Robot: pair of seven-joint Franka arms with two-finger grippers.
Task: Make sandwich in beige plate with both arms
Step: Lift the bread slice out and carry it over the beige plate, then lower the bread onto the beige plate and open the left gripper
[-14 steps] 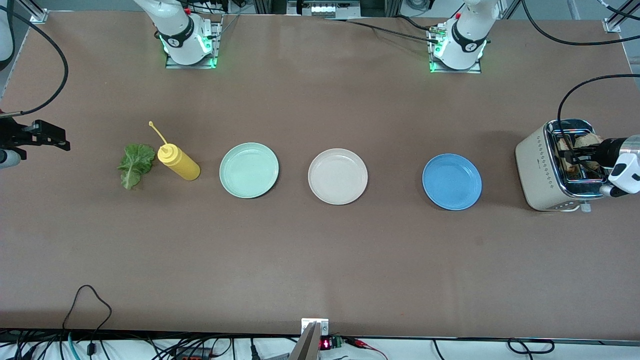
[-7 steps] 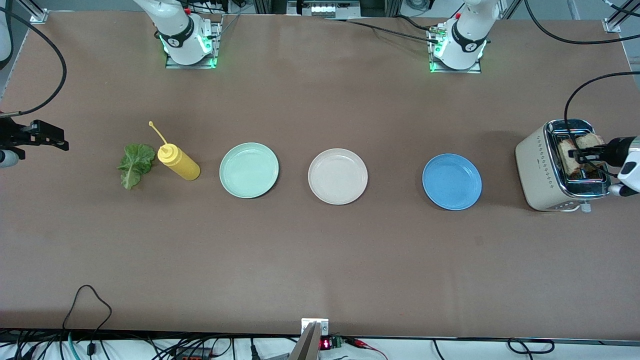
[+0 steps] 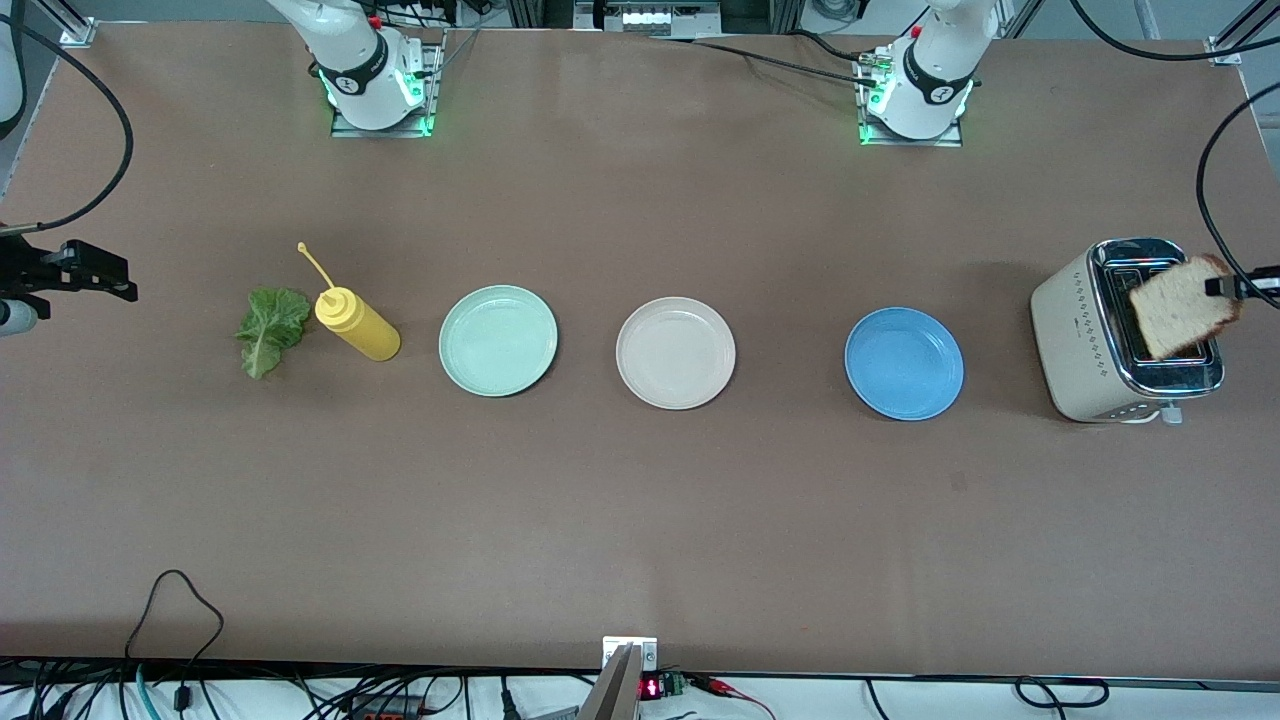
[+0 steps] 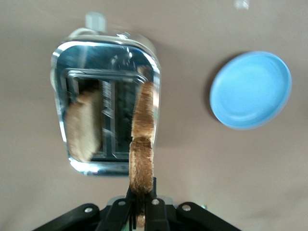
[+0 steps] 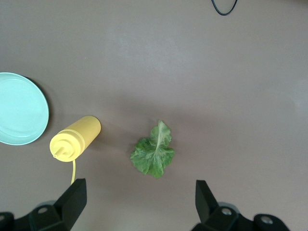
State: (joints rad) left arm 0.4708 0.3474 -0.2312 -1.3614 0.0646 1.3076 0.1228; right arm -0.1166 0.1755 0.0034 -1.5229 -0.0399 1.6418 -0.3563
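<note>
left end effector (image 3: pixel 1222 288) | grips bread slice (image 3: pixel 1180 307) | over toaster (image 3: pixel 1080 340)

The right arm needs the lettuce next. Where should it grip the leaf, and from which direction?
Probably straight from above, pinching across the pale central rib of the lettuce leaf. It lies flat on the table, so no side edge stands up to catch. The mustard bottle beside it stands apart, leaving room for the open right gripper.

Over the toaster (image 3: pixel 1125 335), the left pincer (image 3: pixel 1245 288) is cut off by the front view's edge; only its dark fingertips show, clamped on a bread slice (image 3: pixel 1183 305). In the left wrist view the toaster is blurred, and the second slice (image 4: pixel 83 126) in its slot is a soft smear.
</note>
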